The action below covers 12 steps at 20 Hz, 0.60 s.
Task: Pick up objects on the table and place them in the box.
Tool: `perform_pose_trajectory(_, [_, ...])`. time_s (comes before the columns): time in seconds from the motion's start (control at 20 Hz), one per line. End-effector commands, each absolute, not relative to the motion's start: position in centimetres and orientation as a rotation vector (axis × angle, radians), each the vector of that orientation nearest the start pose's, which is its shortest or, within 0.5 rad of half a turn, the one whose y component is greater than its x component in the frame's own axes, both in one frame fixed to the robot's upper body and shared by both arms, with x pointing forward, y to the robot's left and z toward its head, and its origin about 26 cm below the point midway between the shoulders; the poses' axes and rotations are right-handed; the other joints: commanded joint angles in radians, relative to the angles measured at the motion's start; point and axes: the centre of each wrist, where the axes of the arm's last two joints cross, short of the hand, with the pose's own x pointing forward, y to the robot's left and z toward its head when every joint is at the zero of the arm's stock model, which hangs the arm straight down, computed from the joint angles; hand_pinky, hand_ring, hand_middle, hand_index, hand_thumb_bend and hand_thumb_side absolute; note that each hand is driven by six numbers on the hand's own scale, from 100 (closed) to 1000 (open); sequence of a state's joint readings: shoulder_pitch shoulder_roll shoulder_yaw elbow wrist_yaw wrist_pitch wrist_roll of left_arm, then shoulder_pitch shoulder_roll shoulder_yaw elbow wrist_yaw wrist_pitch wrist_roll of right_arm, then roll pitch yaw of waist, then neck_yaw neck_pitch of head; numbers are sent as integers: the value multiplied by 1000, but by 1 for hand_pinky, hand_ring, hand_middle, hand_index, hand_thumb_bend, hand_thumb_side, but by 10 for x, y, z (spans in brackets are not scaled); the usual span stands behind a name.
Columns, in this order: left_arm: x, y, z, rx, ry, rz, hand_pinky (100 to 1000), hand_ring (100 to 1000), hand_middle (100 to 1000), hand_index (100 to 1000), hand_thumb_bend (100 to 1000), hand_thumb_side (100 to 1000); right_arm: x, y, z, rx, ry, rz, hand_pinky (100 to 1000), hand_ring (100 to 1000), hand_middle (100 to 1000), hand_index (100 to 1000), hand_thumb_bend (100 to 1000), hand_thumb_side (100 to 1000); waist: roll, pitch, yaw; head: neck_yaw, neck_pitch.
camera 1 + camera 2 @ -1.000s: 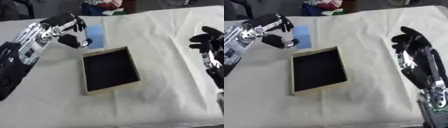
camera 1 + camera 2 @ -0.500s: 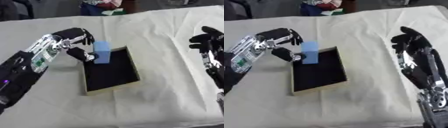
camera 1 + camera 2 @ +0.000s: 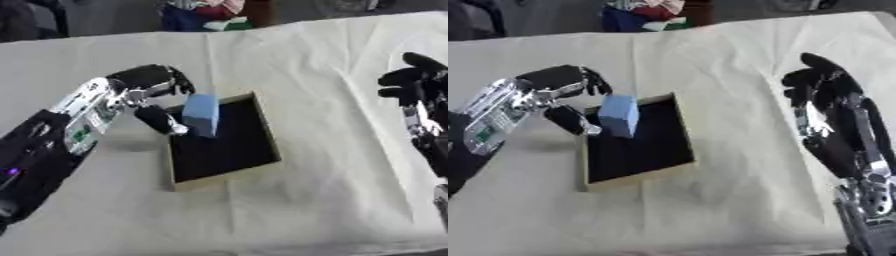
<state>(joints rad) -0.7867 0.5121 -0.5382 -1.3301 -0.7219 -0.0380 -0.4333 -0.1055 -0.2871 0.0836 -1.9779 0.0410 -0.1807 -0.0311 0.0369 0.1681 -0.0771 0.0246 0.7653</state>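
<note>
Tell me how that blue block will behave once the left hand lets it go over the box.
The blue block looks stiff: its flat faces and edges keep their shape beside the left hand. It stands about as wide as it is tall at the far corner of the box, so it may settle flat. With no round sides, it probably will not roll.

You see a cream-white cloth (image 3: 315, 200) that covers the whole table, with soft folds running across it. Beyond the far edge you see a dark floor and a heap of red, blue and green things (image 3: 206, 12), which is not clear.
</note>
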Motion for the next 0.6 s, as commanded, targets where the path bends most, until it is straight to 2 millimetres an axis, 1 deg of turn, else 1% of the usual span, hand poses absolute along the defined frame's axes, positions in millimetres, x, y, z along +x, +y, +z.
perform_pose_trajectory(0.05, [414, 210, 182, 772, -1421, -1811, 779, 739, 753, 913, 642, 554, 277, -256, 142, -121, -2264, 397, 702, 732, 651, 875, 100, 521, -4, -14, 3, 0, 5])
perform_pose_trajectory(0.25, [409, 232, 198, 826, -1449, -1698, 774, 732, 746, 904, 644, 570, 277, -257, 141, -125, -2262, 395, 702, 733, 651, 875, 100, 522, -5, -15, 8, -2, 5])
perform_pose_trajectory(0.4, [400, 246, 215, 854, -1533, -1553, 762, 722, 734, 895, 646, 574, 277, -257, 141, -127, -2260, 392, 702, 733, 651, 875, 100, 523, -5, -15, 13, -3, 5])
perform_pose_trajectory(0.55, [389, 257, 224, 844, -1599, -1425, 752, 715, 723, 882, 650, 583, 277, -257, 141, -131, -2260, 388, 702, 733, 651, 875, 100, 523, -7, -13, 19, -5, 5])
perform_pose_trajectory(0.6, [385, 259, 226, 835, -1615, -1391, 750, 714, 722, 880, 613, 595, 277, -257, 140, -132, -2260, 386, 701, 733, 651, 875, 100, 517, -8, -13, 20, -5, 5])
